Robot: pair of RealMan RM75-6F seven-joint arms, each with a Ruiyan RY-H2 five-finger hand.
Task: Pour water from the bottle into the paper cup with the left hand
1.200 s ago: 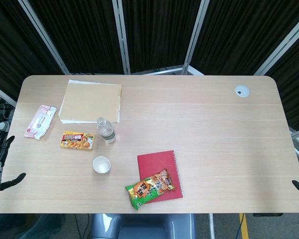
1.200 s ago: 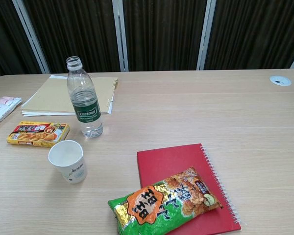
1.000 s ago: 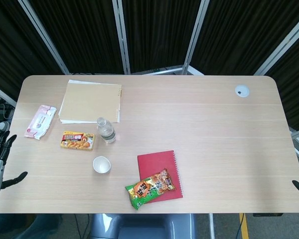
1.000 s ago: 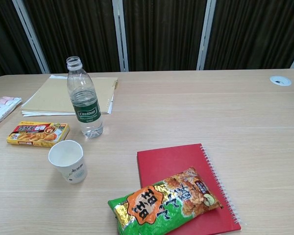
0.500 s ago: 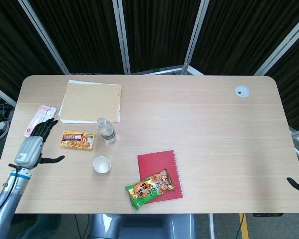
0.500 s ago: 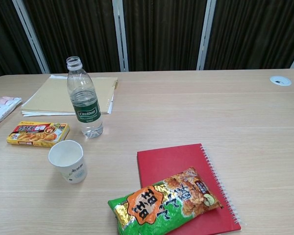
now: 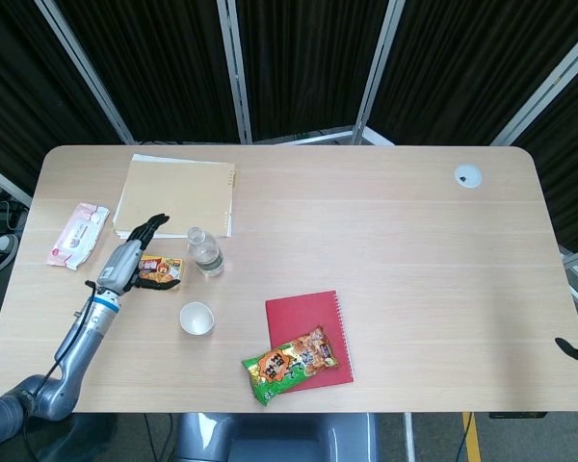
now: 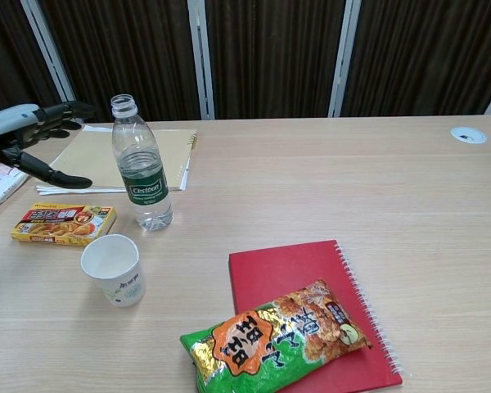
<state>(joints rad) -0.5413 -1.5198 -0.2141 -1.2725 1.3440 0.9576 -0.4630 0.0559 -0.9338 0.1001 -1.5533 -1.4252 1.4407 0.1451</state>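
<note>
Bottle (image 8: 141, 166) upright and uncapped on the surface (image 7: 395, 241), just right of the left robot hand (image 7: 135, 258); not touched. Paper cup (image 8: 114, 269) upright, nearer the robot than that robot hand, apart from the bottle. Left robot hand holds nothing, fingers (image 8: 62, 109) spread, hovering over the yellow food box (image 8: 63, 223). Tan notebook (image 7: 176, 196) lies beyond it. Right robot hand: only a dark tip (image 7: 576, 351) at the frame edge; state cannot be told.
</note>
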